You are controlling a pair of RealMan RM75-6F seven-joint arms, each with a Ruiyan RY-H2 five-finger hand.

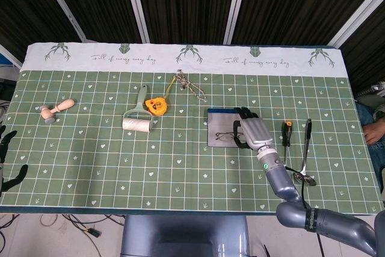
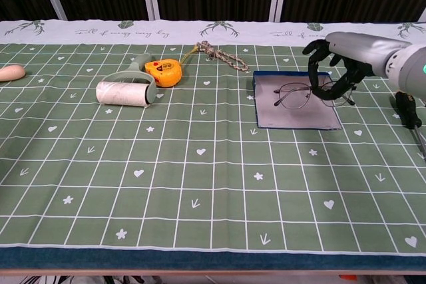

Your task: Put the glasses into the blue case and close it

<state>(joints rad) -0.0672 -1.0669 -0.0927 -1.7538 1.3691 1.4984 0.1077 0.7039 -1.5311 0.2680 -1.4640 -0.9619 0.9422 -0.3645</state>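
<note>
right hand (image 2: pixel 336 64) pinches the glasses (image 2: pixel 299 93) above the open blue case (image 2: pixel 293 108); risk: released from this height or off-centre, a lens catches the case wall and blocks closing.

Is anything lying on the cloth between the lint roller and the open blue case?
Yes: between the lint roller and the blue case lie the orange tape measure and a knotted rope, clearest in the chest view.
</note>
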